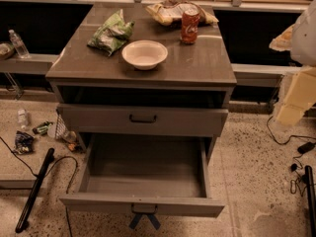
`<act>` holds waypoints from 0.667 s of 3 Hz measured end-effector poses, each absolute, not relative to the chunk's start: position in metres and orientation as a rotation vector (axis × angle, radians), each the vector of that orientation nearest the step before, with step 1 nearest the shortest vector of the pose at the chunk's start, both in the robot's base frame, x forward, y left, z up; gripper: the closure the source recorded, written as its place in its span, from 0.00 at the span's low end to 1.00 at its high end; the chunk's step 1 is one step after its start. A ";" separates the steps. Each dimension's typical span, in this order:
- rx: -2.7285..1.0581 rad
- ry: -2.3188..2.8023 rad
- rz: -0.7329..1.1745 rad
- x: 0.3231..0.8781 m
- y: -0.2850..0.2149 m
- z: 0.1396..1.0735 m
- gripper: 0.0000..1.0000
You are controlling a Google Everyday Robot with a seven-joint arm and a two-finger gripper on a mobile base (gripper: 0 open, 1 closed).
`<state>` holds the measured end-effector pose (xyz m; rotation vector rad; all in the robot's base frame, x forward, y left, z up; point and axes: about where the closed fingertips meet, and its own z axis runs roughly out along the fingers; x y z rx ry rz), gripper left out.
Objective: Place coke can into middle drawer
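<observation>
One can (190,25), one bowl (144,54), two bags (111,32) (168,13), one hand (292,102) at right

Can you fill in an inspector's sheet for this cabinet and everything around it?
Surface: grey cabinet top, with a few things on it.
Job's things: coke can upright at the back right of the top; middle drawer pulled open, can not yet in it.
Clutter: white bowl near the front; green bag at left; another bag behind the can.
Gripper: open, in view with a pale arm part at the right edge.
Cables: black cable on the floor at left; more cables at right.
Surroundings: upper drawer shut; small bottle and wrappers on the speckled floor at left.
</observation>
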<state>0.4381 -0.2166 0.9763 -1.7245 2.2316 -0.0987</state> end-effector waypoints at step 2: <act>-1.585 2.222 -0.024 0.460 -0.211 0.968 0.00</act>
